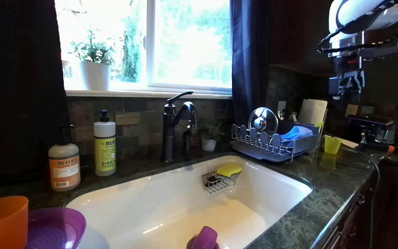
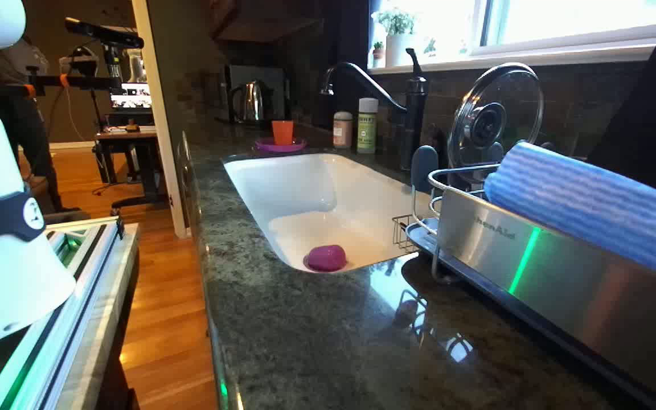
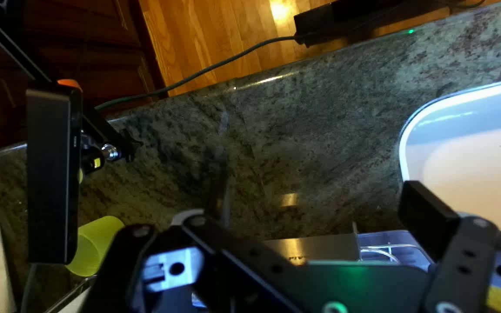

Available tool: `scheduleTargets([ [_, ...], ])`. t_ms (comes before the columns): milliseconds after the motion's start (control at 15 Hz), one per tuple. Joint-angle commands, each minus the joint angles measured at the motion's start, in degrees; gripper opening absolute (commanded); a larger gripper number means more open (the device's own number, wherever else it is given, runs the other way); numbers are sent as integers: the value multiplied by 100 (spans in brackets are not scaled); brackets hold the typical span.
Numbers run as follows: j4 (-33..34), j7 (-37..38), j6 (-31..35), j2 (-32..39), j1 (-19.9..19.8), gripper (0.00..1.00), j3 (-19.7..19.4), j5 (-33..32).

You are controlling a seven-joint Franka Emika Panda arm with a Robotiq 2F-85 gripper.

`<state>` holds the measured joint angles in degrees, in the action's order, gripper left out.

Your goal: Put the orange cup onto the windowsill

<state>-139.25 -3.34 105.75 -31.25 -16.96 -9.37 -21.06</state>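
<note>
exterior: orng cup (image 1: 3,224) far frm jaws

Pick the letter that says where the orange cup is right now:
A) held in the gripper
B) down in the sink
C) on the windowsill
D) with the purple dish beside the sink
D: both exterior views show the orange cup with the purple dish beside the sink, apparently resting on that dish, though its base is cut off in an exterior view.
</note>
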Motion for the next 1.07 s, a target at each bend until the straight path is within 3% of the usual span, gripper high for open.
scheduleTargets([
  [0,14,36,-28,-5,101,100,-83,-41],
  [667,14,36,-28,-5,101,100,-83,-41],
  [867,117,198,496,-99,228,100,16,43],
  [1000,459,451,794,-138,411,100,334,52],
])
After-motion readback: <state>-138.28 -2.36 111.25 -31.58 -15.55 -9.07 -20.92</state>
